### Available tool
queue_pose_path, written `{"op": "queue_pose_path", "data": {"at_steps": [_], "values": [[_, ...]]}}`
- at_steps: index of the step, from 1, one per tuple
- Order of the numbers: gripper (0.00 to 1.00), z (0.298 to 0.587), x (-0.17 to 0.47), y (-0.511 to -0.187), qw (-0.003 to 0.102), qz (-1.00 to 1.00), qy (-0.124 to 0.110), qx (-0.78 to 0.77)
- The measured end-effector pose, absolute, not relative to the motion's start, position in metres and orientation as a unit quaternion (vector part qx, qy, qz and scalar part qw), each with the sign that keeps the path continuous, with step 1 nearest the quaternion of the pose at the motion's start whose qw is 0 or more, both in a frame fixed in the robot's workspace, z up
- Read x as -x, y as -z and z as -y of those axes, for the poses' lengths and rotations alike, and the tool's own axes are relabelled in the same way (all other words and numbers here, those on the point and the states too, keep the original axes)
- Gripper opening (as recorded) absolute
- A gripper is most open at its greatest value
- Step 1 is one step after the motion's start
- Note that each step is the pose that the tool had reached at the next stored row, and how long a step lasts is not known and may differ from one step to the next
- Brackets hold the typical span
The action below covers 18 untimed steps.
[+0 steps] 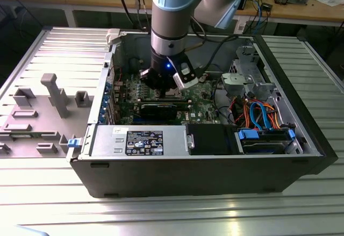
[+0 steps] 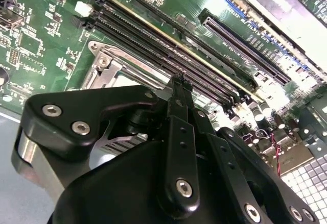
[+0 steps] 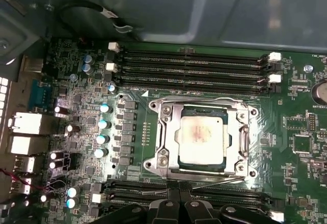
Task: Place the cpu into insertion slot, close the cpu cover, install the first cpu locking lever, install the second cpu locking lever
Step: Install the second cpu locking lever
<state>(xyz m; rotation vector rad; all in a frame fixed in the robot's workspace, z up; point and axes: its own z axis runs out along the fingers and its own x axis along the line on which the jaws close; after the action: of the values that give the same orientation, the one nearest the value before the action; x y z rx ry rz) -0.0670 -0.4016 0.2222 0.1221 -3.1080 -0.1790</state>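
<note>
In the first wrist view, the cpu (image 3: 201,141) sits flat in the insertion slot (image 3: 176,169), a square chip with a pale silvery-tan top, slightly mottled and brighter where the light hits it. The cpu cover (image 3: 243,143) lies down over it, a thin silver frame whose square window shows the chip, with screws at its corners. Green circuit board surrounds the socket, and long black memory slots (image 3: 194,66) run across the frame above it.

My gripper (image 3: 179,203) hangs just at the socket's near edge, and its black fingers (image 3: 192,207) look pressed together, holding nothing.

In the exterior view my gripper (image 1: 167,88) is low inside the open computer case (image 1: 188,171), near the frame's centre, over the motherboard (image 1: 201,93).
</note>
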Motion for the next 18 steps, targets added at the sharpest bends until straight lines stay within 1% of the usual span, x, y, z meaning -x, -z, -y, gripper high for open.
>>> {"op": "queue_pose_path", "data": {"at_steps": [6, 11, 18], "values": [[0.11, 0.4066, 0.0687, -0.2217, 0.013, 0.997, 0.059, -0.036], [0.11, 0.4067, 0.0753, -0.2216, 0.013, 0.997, 0.067, -0.036], [0.11, 0.4067, 0.0754, -0.2217, 0.013, 0.997, 0.068, -0.036]]}}
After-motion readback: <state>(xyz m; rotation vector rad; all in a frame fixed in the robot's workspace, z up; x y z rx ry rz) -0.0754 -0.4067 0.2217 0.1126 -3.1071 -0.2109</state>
